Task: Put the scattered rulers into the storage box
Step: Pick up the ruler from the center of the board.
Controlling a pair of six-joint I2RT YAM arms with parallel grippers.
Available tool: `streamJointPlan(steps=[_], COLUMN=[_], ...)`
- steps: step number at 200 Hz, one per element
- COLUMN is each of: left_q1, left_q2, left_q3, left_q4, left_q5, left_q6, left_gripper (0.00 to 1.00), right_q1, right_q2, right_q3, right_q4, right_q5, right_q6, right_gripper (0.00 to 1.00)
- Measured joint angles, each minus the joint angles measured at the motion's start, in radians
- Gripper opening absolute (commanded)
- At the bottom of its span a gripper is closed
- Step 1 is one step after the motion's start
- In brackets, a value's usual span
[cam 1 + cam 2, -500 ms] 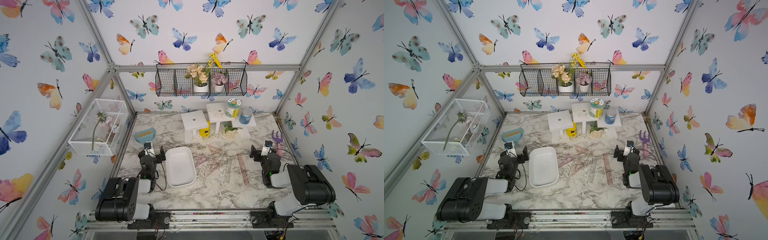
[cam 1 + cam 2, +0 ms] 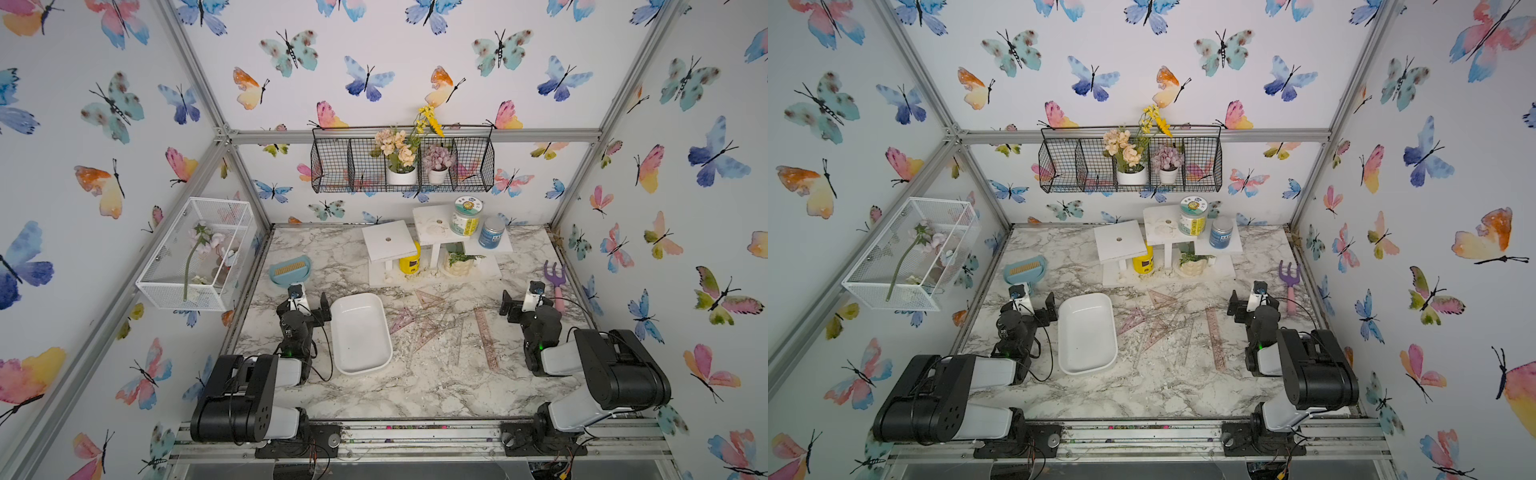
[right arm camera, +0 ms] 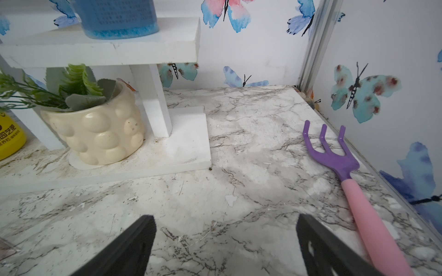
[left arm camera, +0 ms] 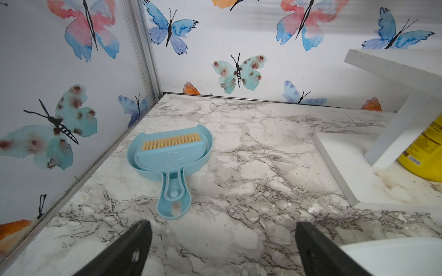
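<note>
Both arms (image 2: 540, 328) crouch folded low, the left gripper (image 4: 221, 229) and right gripper (image 3: 224, 224) spread wide, holding nothing.

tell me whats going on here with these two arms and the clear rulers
Nothing is being handled yet. The left gripper and right gripper are both open and empty, one at each side of the marble table. The pinkish rulers lie scattered on the table between them, none touched. The white storage box beside the left arm has nothing in it, so no ruler has been put away.
</note>
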Motion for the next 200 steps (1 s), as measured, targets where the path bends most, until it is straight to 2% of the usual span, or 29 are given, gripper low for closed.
streamJointPlan(steps=[86, 116, 135, 154, 158, 164, 170, 186, 200], left_q1=[0.0, 0.0, 0.0, 0.0, 0.0, 0.001, 0.002, 0.003, 0.007], left_q2=[-0.019, -0.157, -0.228, -0.294, -0.308, -0.336, -0.358, -0.451, -0.529], left_q3=[0.004, 0.126, 0.252, 0.344, 0.358, 0.381, 0.397, 0.439, 0.462], left_q4=[-0.026, -0.311, -0.499, -0.689, -0.729, -0.794, -0.845, -0.985, -1.049], left_q5=[-0.026, -0.158, -0.226, -0.295, -0.303, -0.316, -0.316, -0.278, -0.195], left_q6=[-0.013, -0.108, -0.19, -0.294, -0.32, -0.356, -0.38, -0.437, -0.456], left_gripper=[0.99, 0.99, 0.99, 0.99, 0.99, 0.99, 1.0, 0.83, 0.71], right_q1=[0.0, 0.0, 0.0, 0.001, 0.001, 0.001, 0.001, -0.001, -0.001], right_q2=[-0.013, -0.212, -0.346, -0.391, -0.394, -0.394, -0.391, -0.359, -0.324], right_q3=[0.002, 0.097, 0.245, 0.381, 0.405, 0.447, 0.475, 0.564, 0.621], right_q4=[-0.014, -0.271, -0.469, -0.623, -0.661, -0.727, -0.777, -0.93, -1.049], right_q5=[-0.005, -0.003, 0.004, 0.041, 0.05, 0.051, 0.051, 0.01, -0.042], right_q6=[-0.004, 0.019, 0.071, 0.161, 0.183, 0.213, 0.236, 0.287, 0.321], right_gripper=[0.98, 0.98, 0.98, 0.99, 0.96, 0.81, 0.74, 0.67, 0.55])
